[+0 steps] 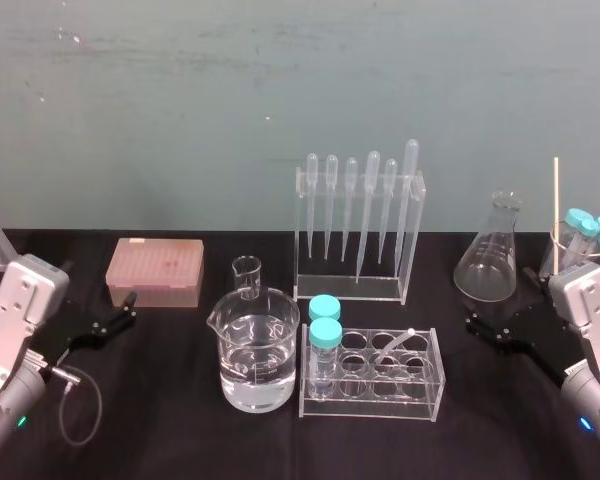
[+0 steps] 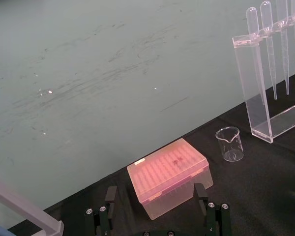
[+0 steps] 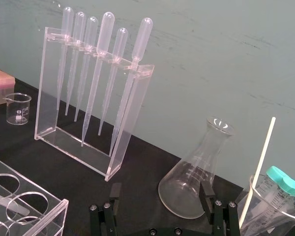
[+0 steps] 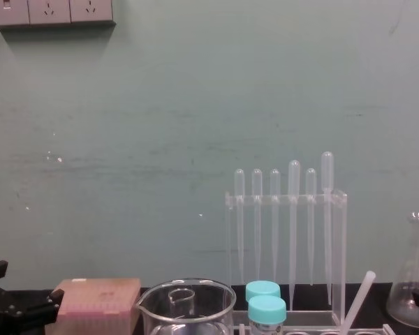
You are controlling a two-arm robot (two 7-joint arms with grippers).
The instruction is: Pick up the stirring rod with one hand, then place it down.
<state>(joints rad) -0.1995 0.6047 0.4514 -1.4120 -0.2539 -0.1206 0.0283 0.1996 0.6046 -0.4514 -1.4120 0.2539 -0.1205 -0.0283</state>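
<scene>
Pre-grasp: right gripper (image 1: 498, 305) wide, empty, near conical flask (image 1: 490, 255); stirring rod (image 1: 556, 210) standing in beaker (image 3: 259, 189) beside flask. Next: reach, pinch rod. Left gripper (image 1: 120, 312) wide, well apart from flask.

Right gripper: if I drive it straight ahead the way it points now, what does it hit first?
Probably the flask. In the right wrist view it stands just ahead of the open right gripper, though depth is hard to judge.
</scene>
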